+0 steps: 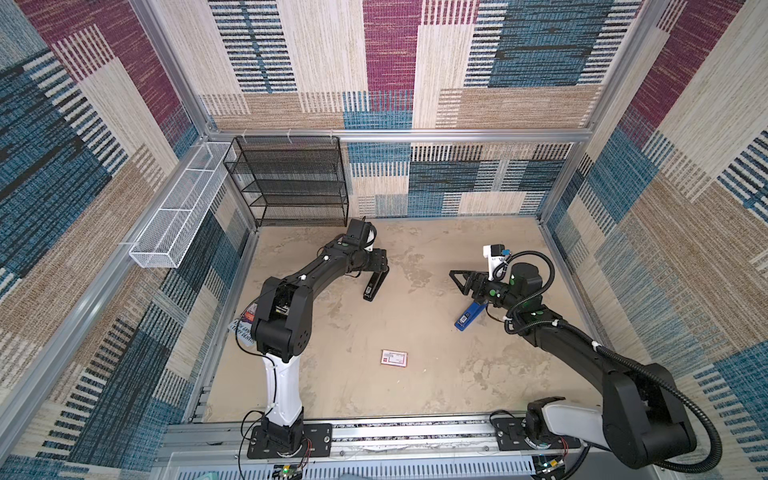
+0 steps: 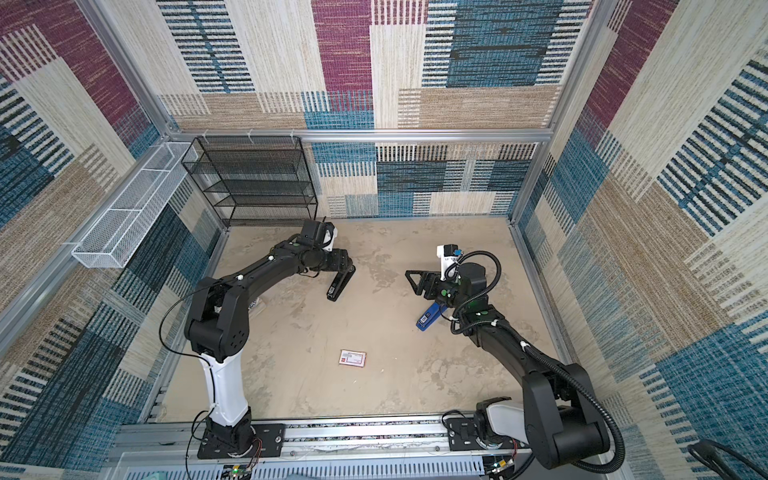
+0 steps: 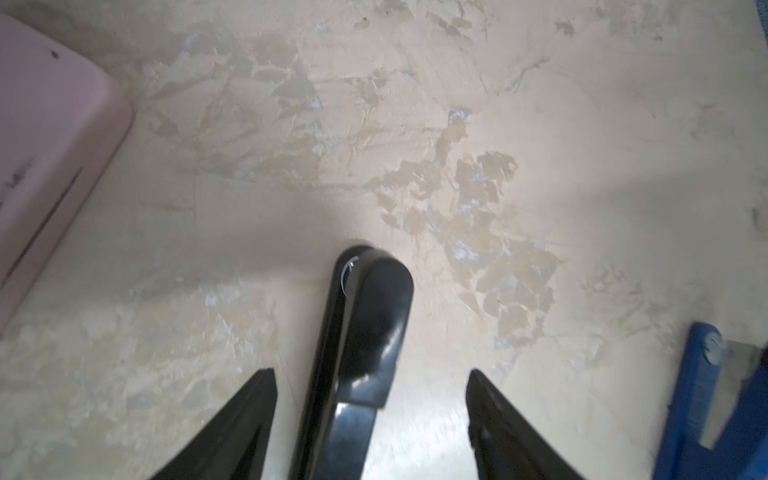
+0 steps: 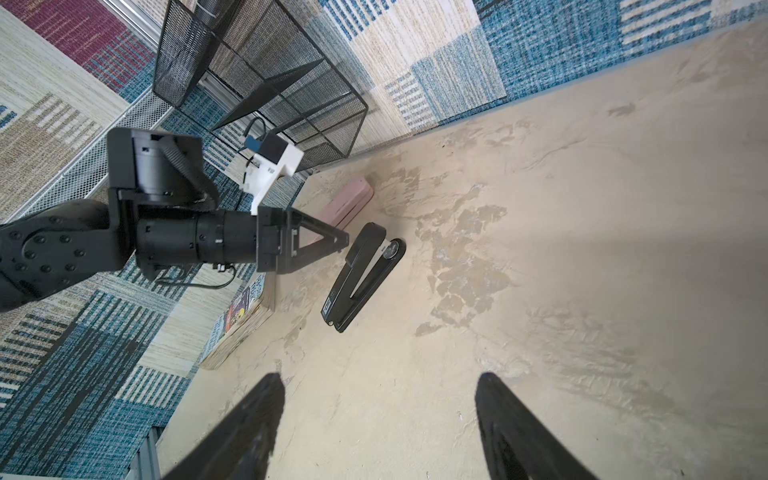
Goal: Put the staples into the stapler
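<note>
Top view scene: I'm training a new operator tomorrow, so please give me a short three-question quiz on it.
1. True or false: the left gripper is clamped on the black stapler.
2. Which stapler lies by the right gripper: A black, B blue, C pink?
3. Fill in: the staple box lies on the ____.
Key: 1 false, open jaws straddle it; 2 B, the blue stapler; 3 table.
</note>
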You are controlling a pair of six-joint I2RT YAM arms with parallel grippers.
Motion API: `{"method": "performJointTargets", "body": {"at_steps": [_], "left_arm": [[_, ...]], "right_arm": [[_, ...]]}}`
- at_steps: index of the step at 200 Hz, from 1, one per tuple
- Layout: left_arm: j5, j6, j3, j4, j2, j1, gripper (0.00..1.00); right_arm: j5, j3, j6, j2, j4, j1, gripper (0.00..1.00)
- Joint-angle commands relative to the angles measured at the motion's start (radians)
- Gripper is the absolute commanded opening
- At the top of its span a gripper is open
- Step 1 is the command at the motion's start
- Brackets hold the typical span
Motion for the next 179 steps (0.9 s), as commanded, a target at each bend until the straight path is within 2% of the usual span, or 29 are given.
{"method": "performJointTargets", "body": {"at_steps": [1, 54, 103, 121, 133, 168, 179], "left_arm": [[-0.009, 0.075, 0.088, -0.115, 0.06, -0.006, 0.7], [0.001, 0.119, 0.248, -0.224, 0.187, -0.038, 0.58], [-0.017, 0.148, 0.268, -0.246, 0.217, -0.069, 0.4], [-0.025, 0.165, 0.278, -0.254, 0.221, -0.082, 0.32], [-0.028, 0.178, 0.286, -0.265, 0.221, -0.093, 0.22], [-0.059, 0.229, 0.278, -0.27, 0.189, -0.13, 0.0], [-0.064, 0.247, 0.268, -0.269, 0.171, -0.141, 0.0]], "right_arm": [[0.006, 0.003, -0.001, 0.012, -0.016, 0.003, 0.77], [0.009, 0.003, 0.012, 0.051, -0.008, 0.011, 0.76], [0.007, 0.021, 0.013, 0.085, -0.003, 0.021, 0.75], [-0.001, 0.033, 0.017, 0.108, 0.003, 0.025, 0.74], [-0.009, 0.044, 0.022, 0.127, 0.007, 0.028, 0.73], [-0.056, 0.082, 0.057, 0.214, 0.037, 0.031, 0.68], [-0.082, 0.103, 0.072, 0.256, 0.048, 0.031, 0.64]]}}
